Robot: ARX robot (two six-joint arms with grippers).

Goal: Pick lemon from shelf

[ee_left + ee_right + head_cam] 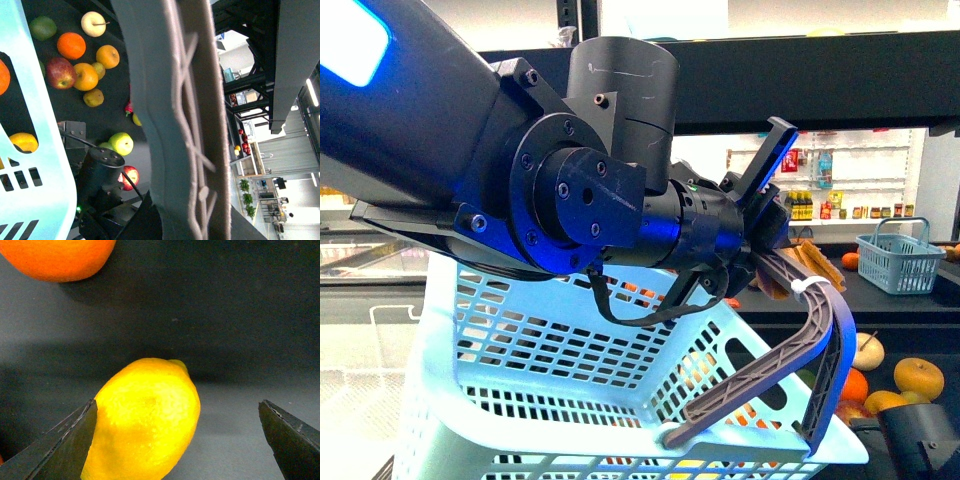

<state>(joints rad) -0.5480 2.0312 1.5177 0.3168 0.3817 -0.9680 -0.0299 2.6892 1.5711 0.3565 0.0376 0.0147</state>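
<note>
A yellow lemon point(145, 420) lies on the shelf's dark tray point(225, 315). My right gripper point(177, 407) is open around it: one finger point(65, 440) is against the lemon's side, the other finger point(290, 440) stands well clear. In the front view only part of the right arm point(920, 440) shows, low down by the black shelf point(880, 290). My left gripper point(770, 250) is shut on the grey basket handle point(790, 360) and holds the light blue basket point(550, 370) up in front of the shelf. The handle point(175, 125) fills the left wrist view.
An orange point(55, 257) lies just beyond the lemon. Several apples and oranges point(75, 60) are spread over the tray point(115, 85), and more fruit point(918, 375) is beside the basket. A small blue basket point(900, 258) stands further back. White wall shelves of bottles point(820, 195) are behind.
</note>
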